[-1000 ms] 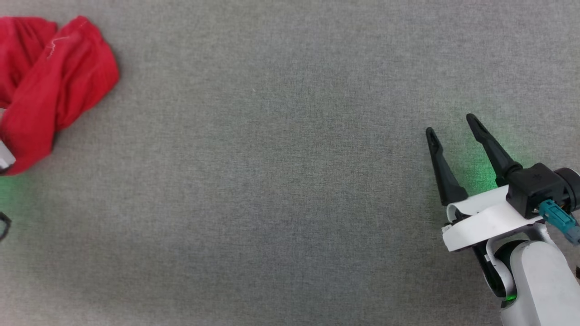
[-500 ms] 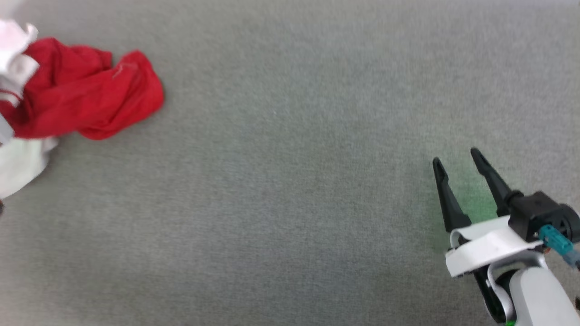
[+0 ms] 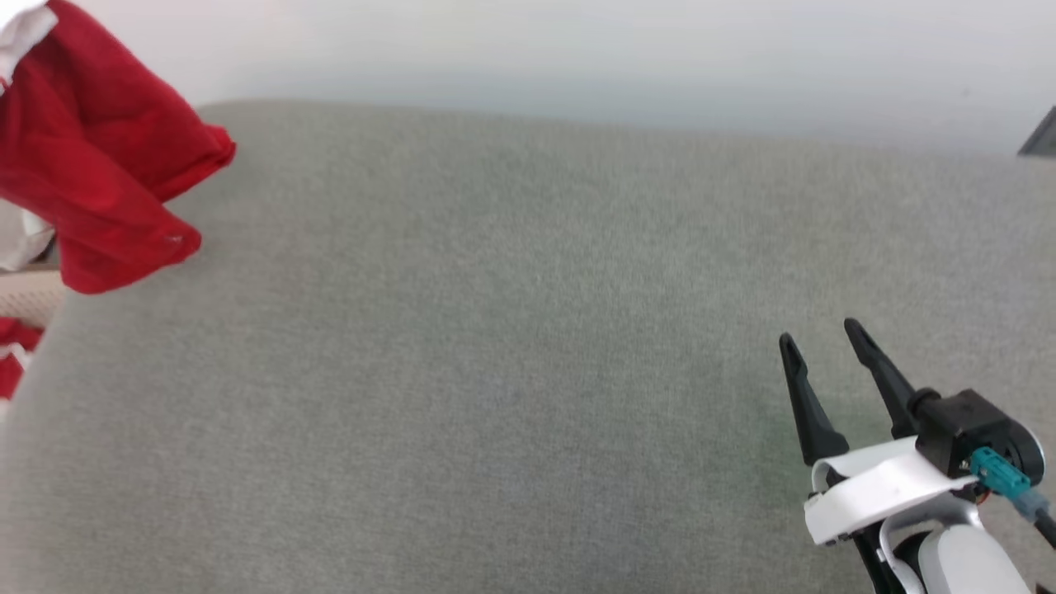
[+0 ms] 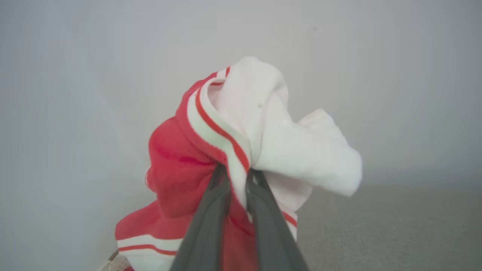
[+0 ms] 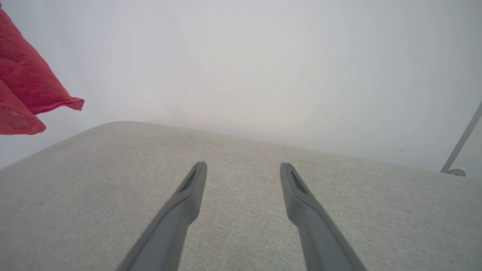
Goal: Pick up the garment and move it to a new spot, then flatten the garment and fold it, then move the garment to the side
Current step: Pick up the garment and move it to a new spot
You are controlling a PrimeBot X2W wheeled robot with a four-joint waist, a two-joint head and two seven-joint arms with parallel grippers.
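Red and bunched in the head view, the garment (image 3: 99,181) hangs over the far left corner of the grey worktop (image 3: 495,330). The right tool (image 3: 818,332) sits near the front right corner, fingers spread and holding nothing.

In the left wrist view, the left tool (image 4: 235,173) is clenched on the garment's striped trim, with a white sleeve bulging above it.

In the right wrist view, the garment's red hem hangs at upper left, clear of the worktop.
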